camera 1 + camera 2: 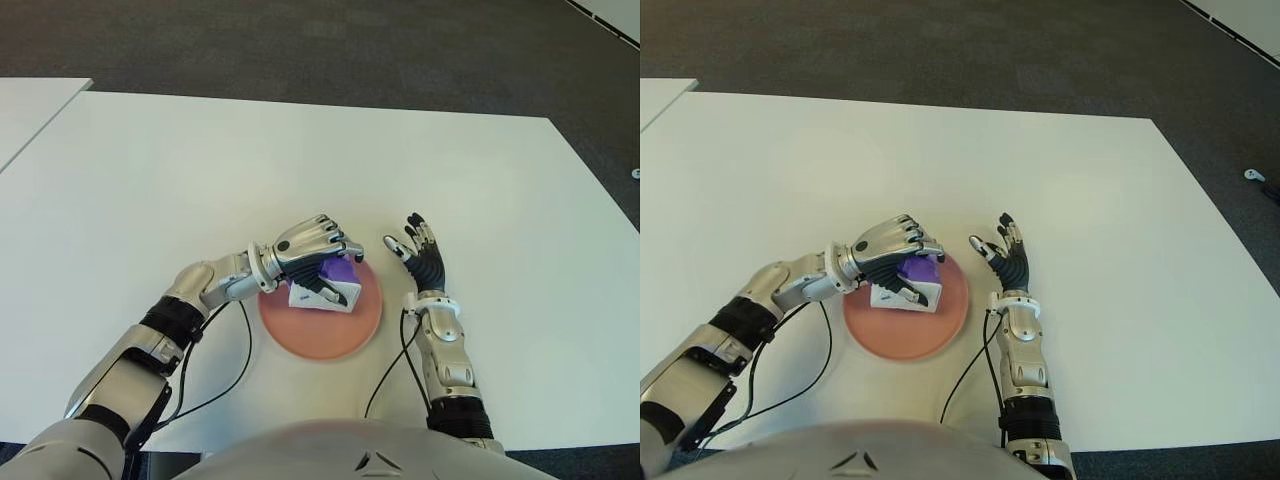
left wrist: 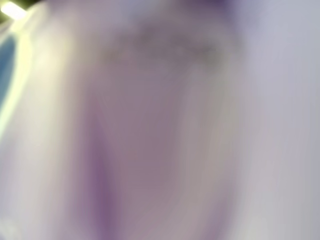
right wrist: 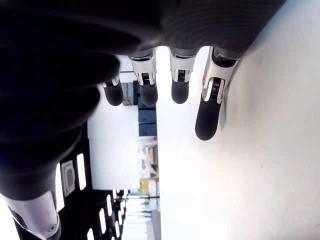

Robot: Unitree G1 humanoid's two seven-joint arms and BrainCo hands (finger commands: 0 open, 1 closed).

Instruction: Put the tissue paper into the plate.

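Table: I see a smooth, matte white table (image 1: 180,180), with dark carpet beyond its far edge.
Plate: a round, flat, salmon-pink plate (image 1: 320,338) with a low rim lies near my edge of the table.
Tissue paper: a small white and purple tissue paper pack (image 1: 325,288), soft-cornered and glossy, sits over the plate's far half.
Left hand: my left hand (image 1: 310,250), silver with dark finger pads, curls over the pack and grips it.
Left wrist view: only a purple-white blur.
Right hand: my right hand (image 1: 418,250) shows just right of the plate, fingers spread, holding nothing.
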